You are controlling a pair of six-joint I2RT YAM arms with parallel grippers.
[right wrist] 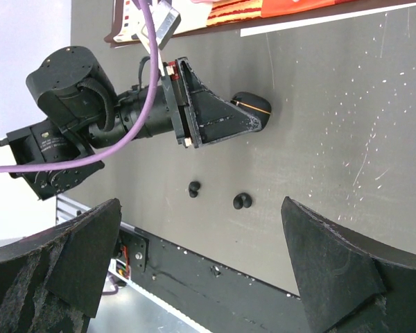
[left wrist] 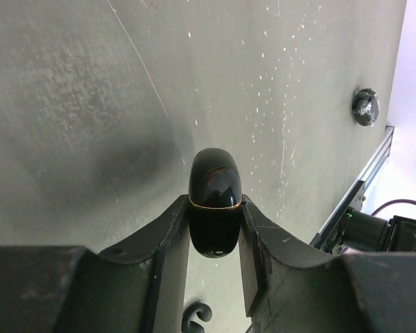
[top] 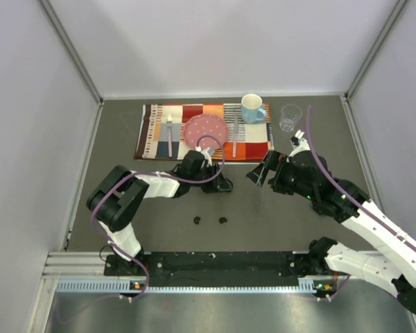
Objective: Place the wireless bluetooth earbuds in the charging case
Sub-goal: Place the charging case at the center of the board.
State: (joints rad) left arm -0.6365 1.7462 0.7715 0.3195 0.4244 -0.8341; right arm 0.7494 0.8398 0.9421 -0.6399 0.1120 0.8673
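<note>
My left gripper point(top: 219, 184) is shut on a glossy black oval charging case point(left wrist: 213, 179) with a thin gold seam, which looks closed, and holds it low over the grey table. The case also shows in the right wrist view point(right wrist: 254, 108), with the left gripper point(right wrist: 225, 119) around it. Two tiny black earbuds lie on the table nearer the bases: one point(top: 196, 220) on the left and one point(top: 222, 220) on the right. Both show in the right wrist view point(right wrist: 193, 189) point(right wrist: 242, 202). My right gripper point(top: 258, 173) is open and empty, hovering to the right of the case.
A striped placemat point(top: 152, 132) at the back holds a pink dotted plate point(top: 205, 129), cutlery point(top: 169, 132) and a blue mug point(top: 252, 109). A clear glass point(top: 289, 117) stands to its right. A black rail point(top: 215, 263) runs along the near edge.
</note>
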